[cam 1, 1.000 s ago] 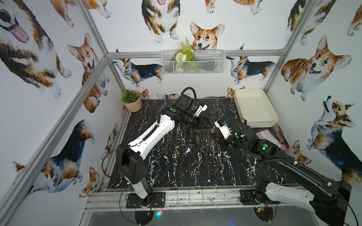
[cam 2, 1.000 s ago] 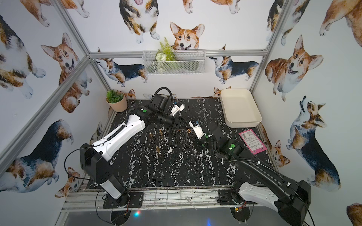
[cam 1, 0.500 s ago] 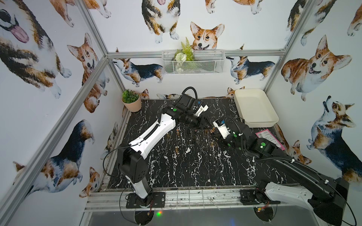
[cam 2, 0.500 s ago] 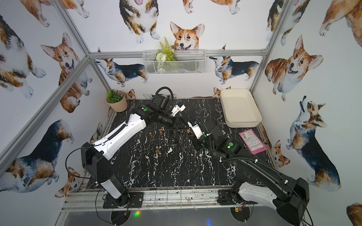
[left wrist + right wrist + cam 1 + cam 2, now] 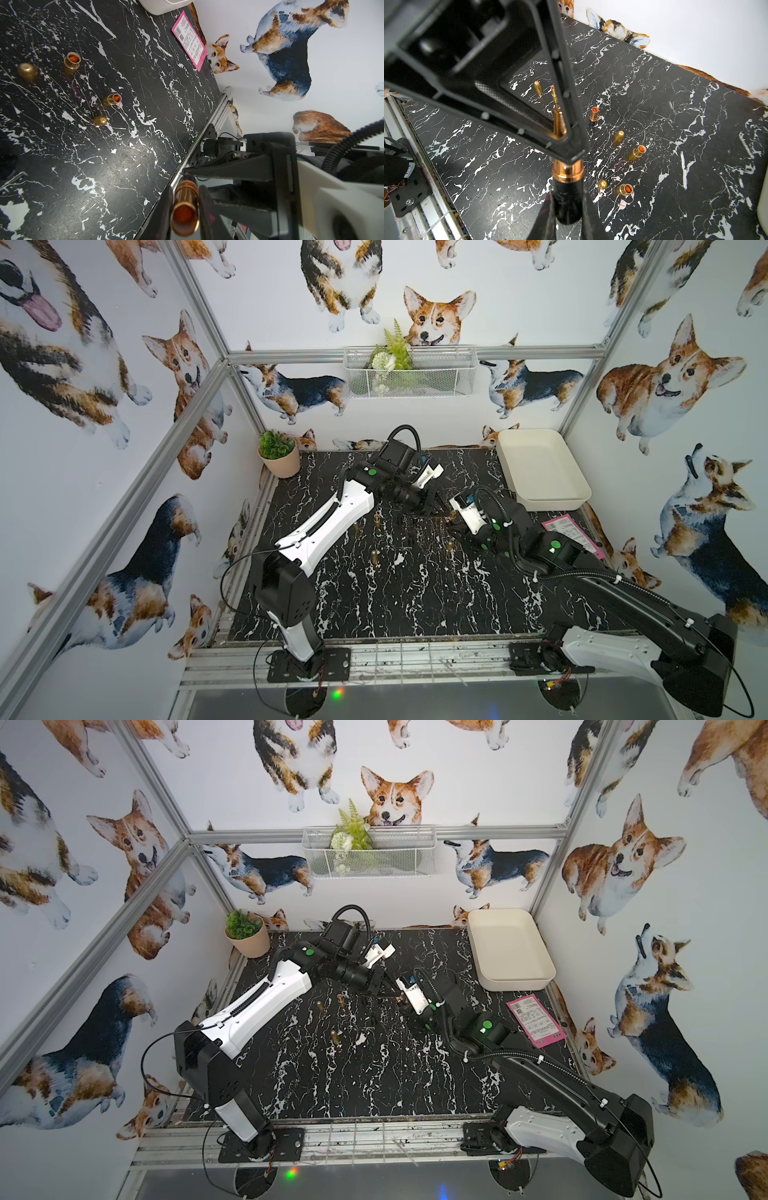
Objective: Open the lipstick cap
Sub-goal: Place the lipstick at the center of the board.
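A: How is the left tool set?

B: The left tool is closed, its fingers pressing on either side of the gold cap.

A: And the right one?

B: The right tool is clamped tight on the black lower barrel of the lipstick, just below the copper band. The two tools point at each other, nearly tip to tip, and the lipstick runs from one into the other.

A: Is the cap seated?

B: I cannot tell. The left fingers hide the joint.

A: Where is the lipstick in the scene?

B: It is held up off the surface, toward the far middle. In both top views the tools mostly hide it.

A: What lies around them?

B: Left of the tools and a little nearer, an uncapped lipstick stands with orange showing in its gold tube. A loose gold cap stands just beside it, and more of both are close by. A white tray sits in the far right corner. A pink card lies just nearer than the tray, by the right edge. A potted plant stands in the far left corner.
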`<state>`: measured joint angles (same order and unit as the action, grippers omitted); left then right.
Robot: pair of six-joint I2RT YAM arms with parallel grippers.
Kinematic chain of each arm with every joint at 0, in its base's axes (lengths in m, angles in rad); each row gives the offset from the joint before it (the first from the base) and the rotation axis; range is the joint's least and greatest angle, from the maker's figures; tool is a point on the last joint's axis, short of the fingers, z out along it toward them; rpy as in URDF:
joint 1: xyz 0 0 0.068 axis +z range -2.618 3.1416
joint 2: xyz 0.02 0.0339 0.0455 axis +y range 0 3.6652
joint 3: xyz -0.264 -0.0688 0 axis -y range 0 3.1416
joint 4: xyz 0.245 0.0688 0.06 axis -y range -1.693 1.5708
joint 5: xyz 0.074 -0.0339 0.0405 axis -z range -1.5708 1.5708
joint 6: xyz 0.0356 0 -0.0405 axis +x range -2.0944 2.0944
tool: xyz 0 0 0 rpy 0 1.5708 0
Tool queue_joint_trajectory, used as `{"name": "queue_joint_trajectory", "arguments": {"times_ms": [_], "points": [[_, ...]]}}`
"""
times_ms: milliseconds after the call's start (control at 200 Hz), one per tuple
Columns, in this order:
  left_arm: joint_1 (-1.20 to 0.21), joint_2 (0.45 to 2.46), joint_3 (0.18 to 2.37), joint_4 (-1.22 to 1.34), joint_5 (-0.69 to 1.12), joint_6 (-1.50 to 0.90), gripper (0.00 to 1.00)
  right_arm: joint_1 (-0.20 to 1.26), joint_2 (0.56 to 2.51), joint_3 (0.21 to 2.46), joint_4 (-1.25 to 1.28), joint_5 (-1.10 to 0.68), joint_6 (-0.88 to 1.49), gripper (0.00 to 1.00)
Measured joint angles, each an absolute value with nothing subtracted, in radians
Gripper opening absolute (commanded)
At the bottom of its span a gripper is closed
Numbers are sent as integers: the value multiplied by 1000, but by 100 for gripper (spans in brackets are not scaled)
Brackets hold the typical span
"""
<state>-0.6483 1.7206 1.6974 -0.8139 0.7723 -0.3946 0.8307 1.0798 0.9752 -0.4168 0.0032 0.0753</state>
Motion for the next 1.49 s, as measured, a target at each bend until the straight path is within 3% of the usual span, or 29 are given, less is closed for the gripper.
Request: {"name": "queue_joint_trajectory", "arguments": {"times_ms": [505,791,1051,1321,1491], "points": [[-648,1721,1708,-832,770,-379,17,831,1082,973,-413,15,67,15],[-649,1720,1710,-841,753,-375,17,831,1081,963,-405,31,67,37],[-631,1716,1714,-859,717,-374,16,831,1048,957,-411,70,68,42],[-622,1666,1673,-857,463,-377,17,831,961,956,-435,100,90,42],[-668,1658,1605,-832,266,-384,17,824,968,1003,-499,190,135,35]]}}
